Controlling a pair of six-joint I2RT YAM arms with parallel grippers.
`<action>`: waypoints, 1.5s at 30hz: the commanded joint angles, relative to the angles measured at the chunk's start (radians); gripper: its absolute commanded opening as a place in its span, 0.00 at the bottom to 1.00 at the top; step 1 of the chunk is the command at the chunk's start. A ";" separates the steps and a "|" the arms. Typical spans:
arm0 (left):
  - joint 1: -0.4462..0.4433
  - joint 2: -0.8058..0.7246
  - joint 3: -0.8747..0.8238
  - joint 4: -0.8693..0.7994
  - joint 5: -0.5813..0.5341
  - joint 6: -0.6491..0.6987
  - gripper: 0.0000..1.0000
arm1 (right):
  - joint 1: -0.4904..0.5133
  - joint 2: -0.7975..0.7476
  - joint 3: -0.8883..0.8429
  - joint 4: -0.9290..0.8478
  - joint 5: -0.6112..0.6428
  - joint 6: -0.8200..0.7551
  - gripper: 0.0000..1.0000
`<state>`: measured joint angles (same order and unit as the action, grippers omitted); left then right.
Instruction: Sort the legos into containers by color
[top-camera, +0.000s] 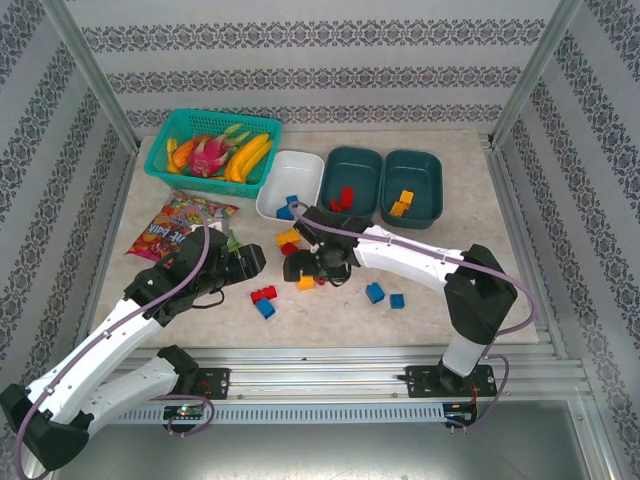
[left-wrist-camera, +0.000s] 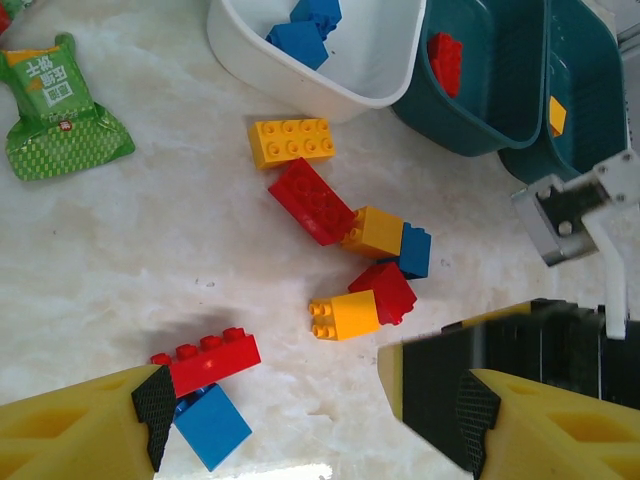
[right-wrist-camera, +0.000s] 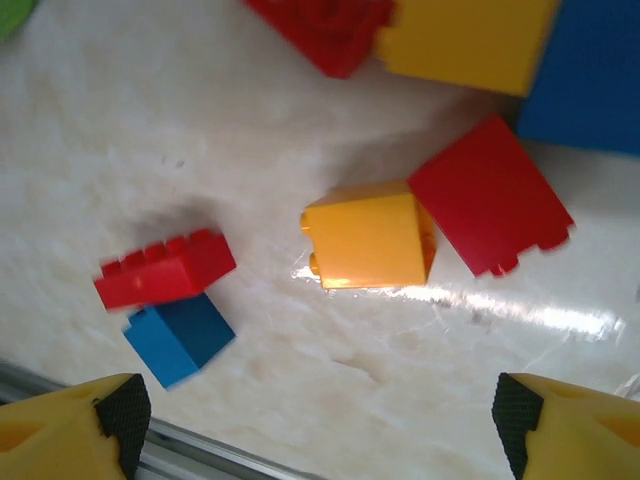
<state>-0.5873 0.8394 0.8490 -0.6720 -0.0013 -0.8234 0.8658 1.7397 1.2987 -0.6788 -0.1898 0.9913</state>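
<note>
Three tubs sit in a row at the back of the table (top-camera: 500, 200): the white tub (top-camera: 303, 172) with blue legos (top-camera: 290, 207) in it, the middle teal tub (top-camera: 358, 165) touching its right side with red ones, and the far teal tub (top-camera: 415, 168) beyond that with yellow-orange ones. Just left of the white tub, a turquoise mesh basket (top-camera: 165, 152) carries bananas (top-camera: 250, 158) and a pink dragon fruit (top-camera: 208, 155). Nearer the arms from there lie a colourful snack bag (top-camera: 175, 225) — its print too small to read — and a green packet (left-wrist-camera: 60, 105) with white East Asian characters that I cannot make out. Loose bricks lie in front of the white tub: a yellow and a red one closest to it, then a yellow-blue-red huddle, a red one touching a blue one further toward the arms, and two blue ones off to the right. The right gripper (top-camera: 312, 265) hangs over the huddle, its body hiding some of those bricks from above, fingers well apart with nothing between them. The left gripper (top-camera: 250, 262) sits just left of it, near the red-and-blue pair, fingers also spread and empty — in its wrist view a dark part of the other gripper blocks the lower right.
</note>
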 joint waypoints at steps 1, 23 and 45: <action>0.006 -0.034 0.014 0.000 0.012 0.024 0.77 | 0.000 0.027 -0.012 0.006 -0.014 0.407 0.91; 0.006 -0.202 0.100 -0.113 0.086 0.142 0.80 | 0.037 0.205 0.001 0.106 0.155 0.987 0.75; 0.006 -0.143 0.156 -0.084 0.133 0.182 0.82 | 0.046 0.047 0.041 0.025 0.231 0.780 0.25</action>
<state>-0.5873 0.6659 0.9695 -0.7860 0.1059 -0.6659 0.9062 1.9041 1.3003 -0.5598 -0.0303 1.8858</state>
